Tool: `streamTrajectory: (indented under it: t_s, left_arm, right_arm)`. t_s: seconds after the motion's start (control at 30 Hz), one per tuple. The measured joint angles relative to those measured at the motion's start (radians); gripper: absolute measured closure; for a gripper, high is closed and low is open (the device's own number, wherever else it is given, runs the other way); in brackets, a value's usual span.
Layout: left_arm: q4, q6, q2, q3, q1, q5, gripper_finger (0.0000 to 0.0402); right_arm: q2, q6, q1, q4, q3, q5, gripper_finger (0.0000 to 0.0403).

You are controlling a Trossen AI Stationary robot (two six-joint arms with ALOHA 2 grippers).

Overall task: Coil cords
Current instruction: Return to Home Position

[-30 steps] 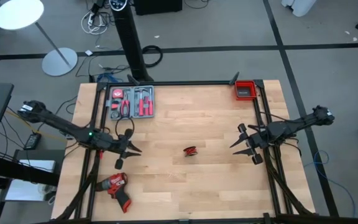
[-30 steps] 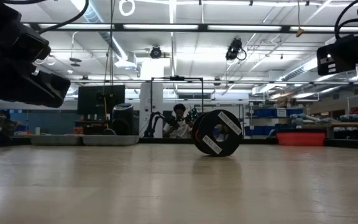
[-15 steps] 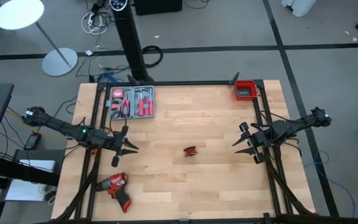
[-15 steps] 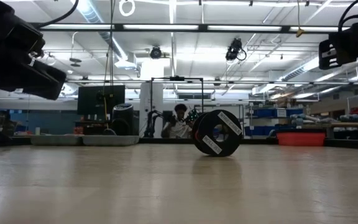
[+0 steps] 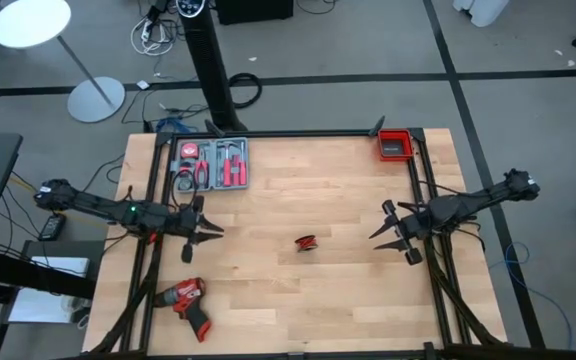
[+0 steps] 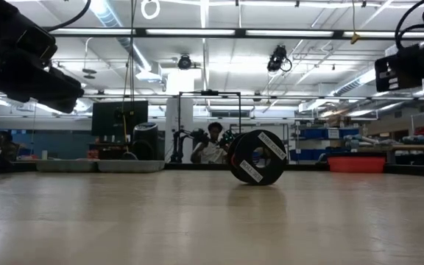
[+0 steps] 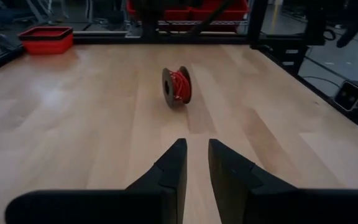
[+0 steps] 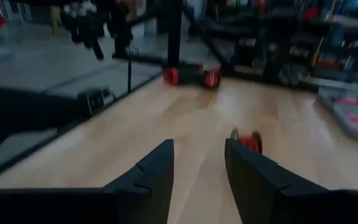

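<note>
The thin red wire is wound on a small black spool (image 5: 308,242), which stands on its rims near the table's middle; it also shows in the low view (image 6: 258,157), the left wrist view (image 7: 177,86) and the right wrist view (image 8: 248,142). A black cable loops up from my left gripper beside the tool tray. My left gripper (image 5: 208,230) is at the table's left, above the wood, pointing at the spool with its fingers (image 7: 196,152) a little apart and empty. My right gripper (image 5: 378,228) is at the right, open (image 8: 199,155) and empty, also pointing at the spool.
A grey tray of red-handled hand tools (image 5: 213,165) lies at the far left. A red drill (image 5: 186,300) lies at the near left. A red bin (image 5: 394,145) stands at the far right corner. Bare wood (image 5: 298,190) surrounds the spool.
My left gripper has drawn back a little toward the table's left and far edges and has risen slightly. The spool has stayed where it was.
</note>
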Motion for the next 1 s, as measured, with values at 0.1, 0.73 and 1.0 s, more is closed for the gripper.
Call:
streamTrajectory:
  t_s: [0.1, 0.73, 1.0]
  left_arm:
    - [-0.001, 0.000, 0.000, 0.000, 0.026, 0.003, 0.0332]
    - [-0.003, 0.000, -0.133, 0.000, 0.068, 0.004, 0.0332]
    - [0.006, 0.000, -0.131, -0.001, 0.068, 0.004, 0.0332]
  right_arm:
    - [0.072, 0.000, 0.000, 0.000, 0.000, 0.000, 0.0261]
    - [0.096, 0.000, 0.000, 0.060, -0.001, 0.003, 0.0261]
    - [0.097, 0.000, 0.000, 0.120, -0.001, 0.002, 0.0261]
